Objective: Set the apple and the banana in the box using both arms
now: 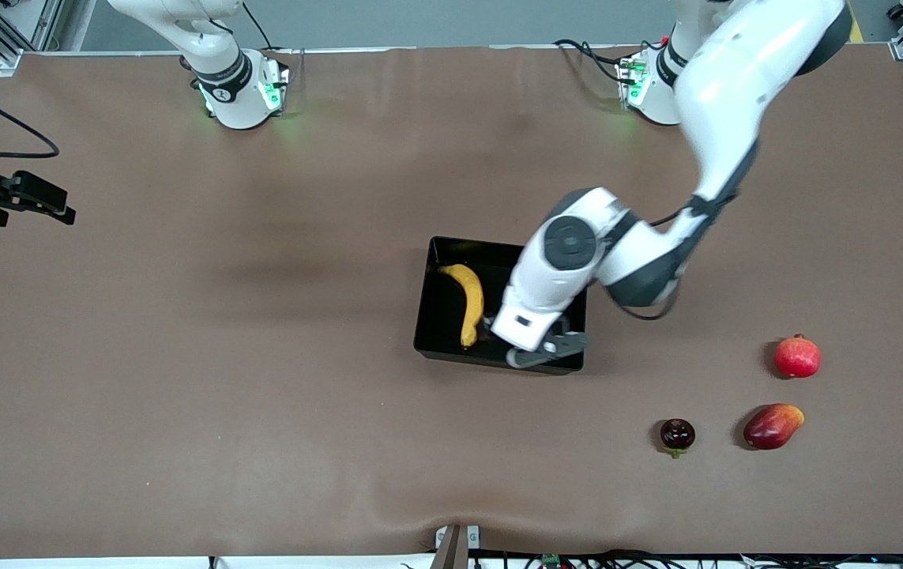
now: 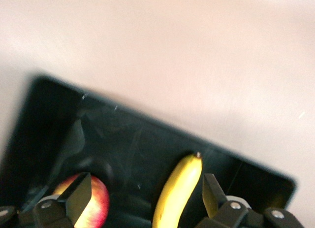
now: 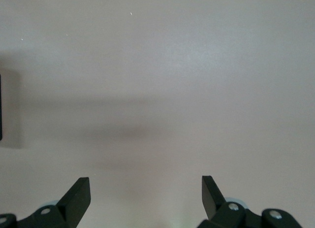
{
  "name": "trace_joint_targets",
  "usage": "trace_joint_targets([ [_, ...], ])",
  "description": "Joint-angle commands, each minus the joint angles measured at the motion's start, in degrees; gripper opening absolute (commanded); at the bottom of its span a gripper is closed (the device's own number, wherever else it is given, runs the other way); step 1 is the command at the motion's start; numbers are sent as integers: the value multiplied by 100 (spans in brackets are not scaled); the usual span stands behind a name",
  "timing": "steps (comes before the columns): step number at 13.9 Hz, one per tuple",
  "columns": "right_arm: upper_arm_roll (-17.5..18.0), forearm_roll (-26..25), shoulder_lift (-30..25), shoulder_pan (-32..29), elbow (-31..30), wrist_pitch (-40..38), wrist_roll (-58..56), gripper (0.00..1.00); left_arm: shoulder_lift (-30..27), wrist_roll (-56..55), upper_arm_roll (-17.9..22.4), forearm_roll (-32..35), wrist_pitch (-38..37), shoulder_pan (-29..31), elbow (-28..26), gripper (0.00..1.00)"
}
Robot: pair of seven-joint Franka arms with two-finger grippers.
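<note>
1. The box (image 1: 442, 312) sits near the middle of the desk (image 1: 261, 356), a shallow black tray with glossy walls.
2. The banana (image 1: 467, 300) lies inside the box toward the right arm's end, lengthwise, one tip pointing at the arms' bases and the other at the front camera.
3. The apple (image 2: 91, 206) also lies in the box – the left wrist view shows its red and yellow skin on the black floor, beside the banana (image 2: 178, 191) and apart from it. In the front view the left arm covers it.
4. The left tool (image 2: 146, 191) hangs over the box's inside, its fingers spread wide and holding nothing; one finger (image 2: 78, 193) shows in front of the apple, the other next to the banana.
5. The right tool (image 3: 146, 191) waits over bare desk at the right arm's end – fingers wide apart, empty.
6. Three other fruits lie toward the left arm's end, well apart from the box: a red round fruit (image 1: 797, 356), a red-orange mango (image 1: 772, 426) nearer the front camera, and a small dark fruit (image 1: 677, 435) beside the mango.
</note>
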Motion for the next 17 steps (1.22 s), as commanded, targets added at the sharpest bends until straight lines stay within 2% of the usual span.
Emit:
trace_joint_targets([
  [1, 28, 86, -33, -8, -19, -41, 92, 100, -672, 43, -63, -5, -151, 316, -154, 100],
  [3, 28, 86, -33, 1, -19, -41, 84, 100, -918, 332, -72, -364, -413, 562, -93, 100],
  [6, 28, 94, -33, 27, -19, -33, 84, 100, -1322, 1034, -72, -699, -1281, 966, 145, 100],
  [9, 28, 94, -33, 36, -11, -32, 84, 100, -1867, 1536, -63, -1077, -1503, 1738, 110, 100],
  [12, 28, 94, -42, 36, -11, -32, 84, 100, -2176, 1774, -81, -1315, -2477, 2231, 171, 100],
  [15, 28, 94, -42, 36, -11, -32, 84, 100, -2684, 2940, -63, -1498, -2646, 2662, 171, 100],
  [16, 28, 94, -42, 36, -11, -32, 84, 100, -2886, 3187, 6, -1770, -2777, 2672, 171, 100],
  [17, 28, 94, -33, 36, -11, -32, 84, 100, -3071, 3425, 268, -1894, -2944, 2594, 163, 100],
])
